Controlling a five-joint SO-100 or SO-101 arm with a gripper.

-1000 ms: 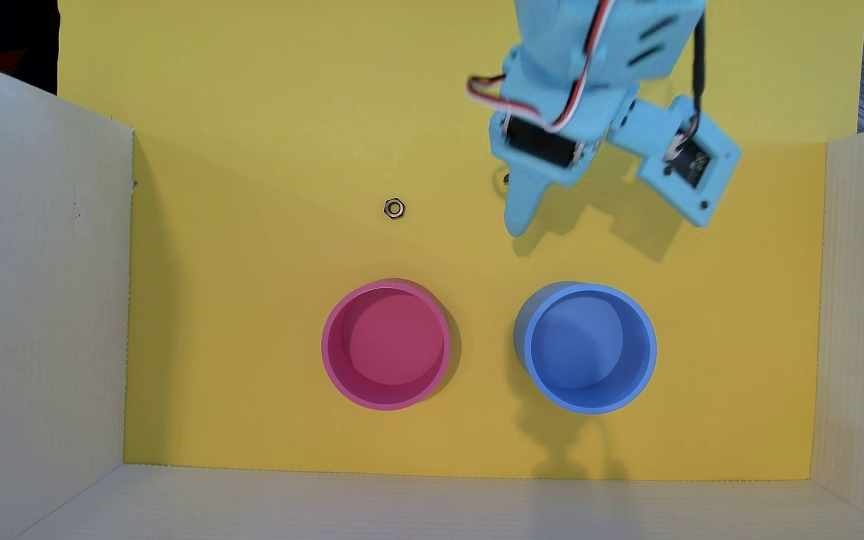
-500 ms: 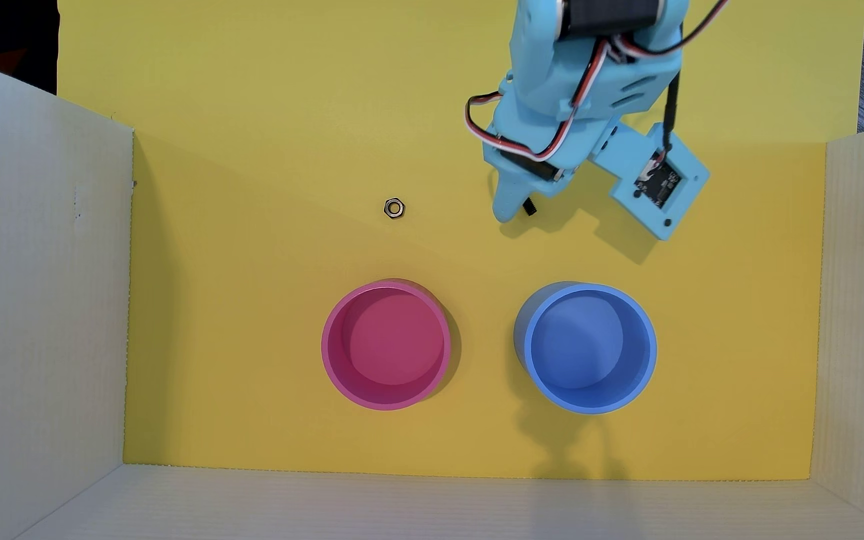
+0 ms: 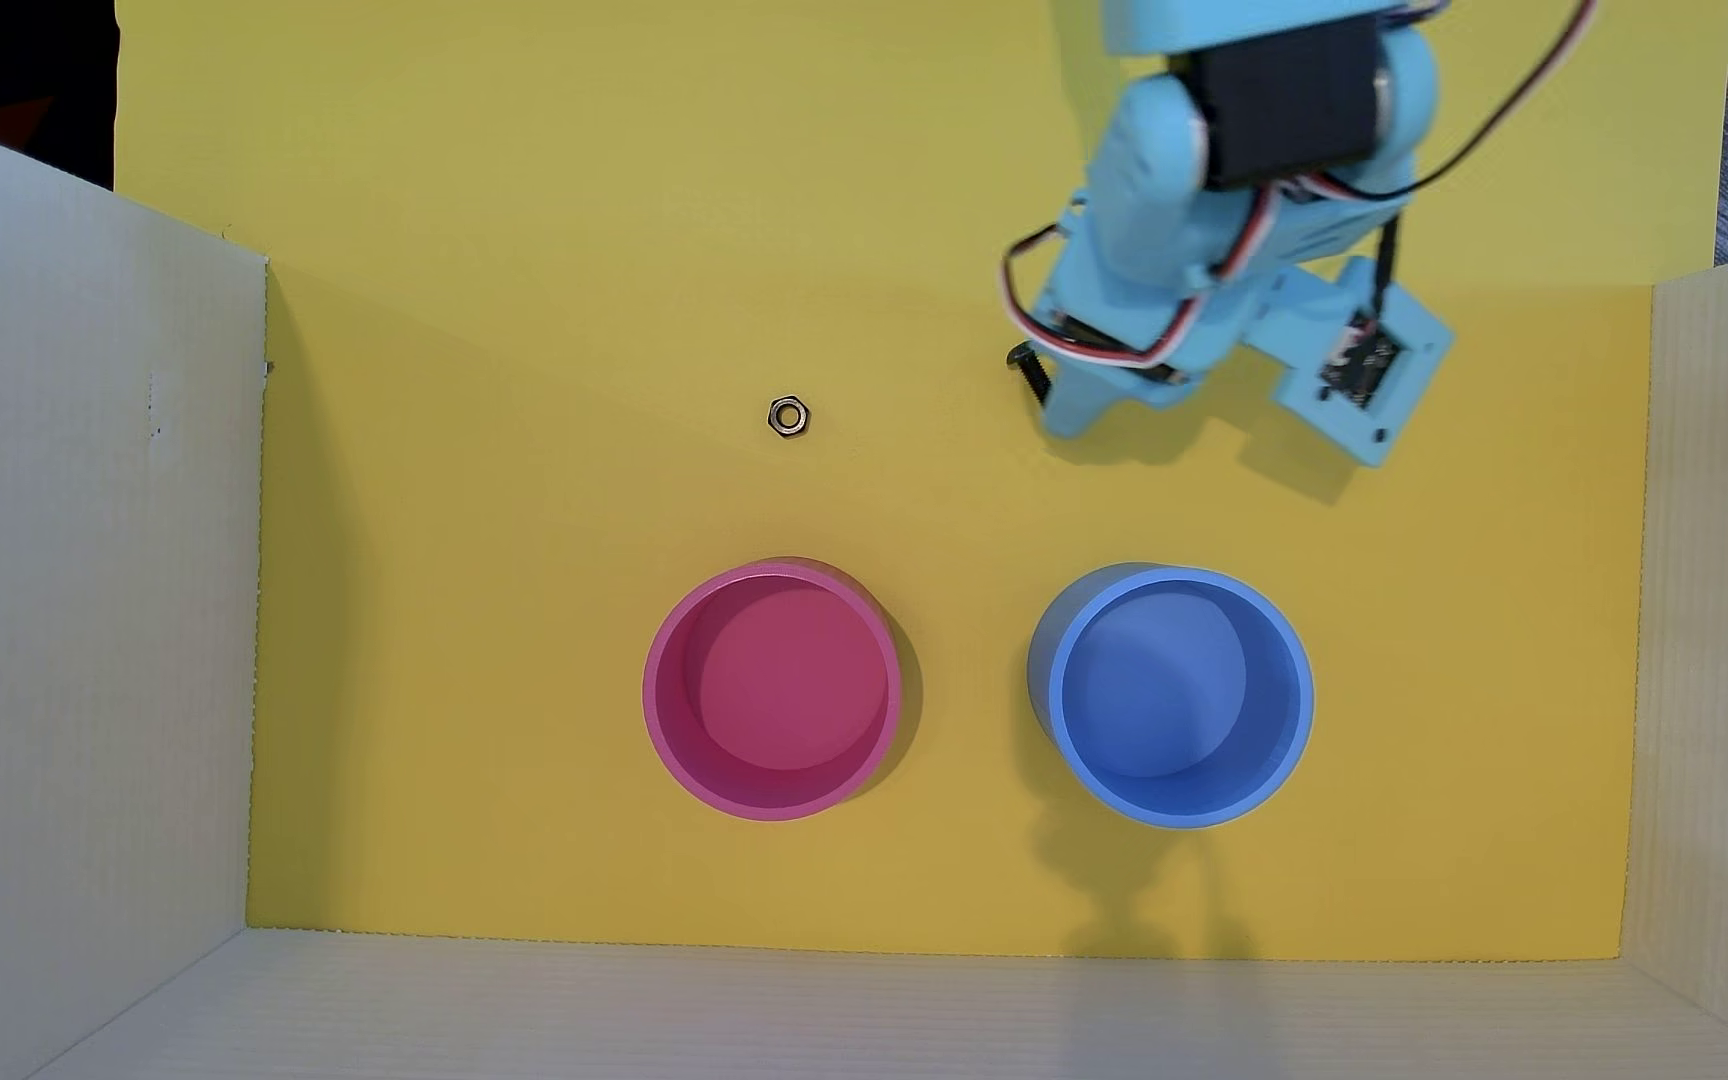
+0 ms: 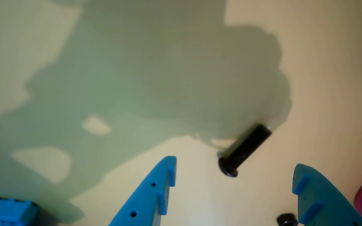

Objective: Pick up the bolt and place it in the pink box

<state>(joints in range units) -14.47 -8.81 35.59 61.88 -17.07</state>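
Overhead view first, reading left to right: I see the silver nut (image 3: 788, 416) lying alone on the yellow desk (image 3: 486, 436), the pink box (image 3: 772, 691) below it standing empty, the blue box (image 3: 1174, 696) beside that, and my arm (image 3: 1244, 197) reaching in from the top right. The bolt (image 3: 1030, 375) lies flat on the desk just at the left edge of the gripper (image 3: 1068, 400), well apart from the pink box. In the wrist view the jaws stand wide open and hold nothing; the bolt (image 4: 244, 150) rests ahead of the gripper (image 4: 234, 175), between the lines of the two fingertips (image 4: 168, 171) but slightly beyond them, head toward the camera and shaft angled up to the right. I judge this to be the approach for the pick, with nothing grasped yet. The next move calls for easing forward and down until the fingers bracket the shaft, then closing across it; since it is round, it may roll or slip away. The arm is pitched steeply down, low over the desk.
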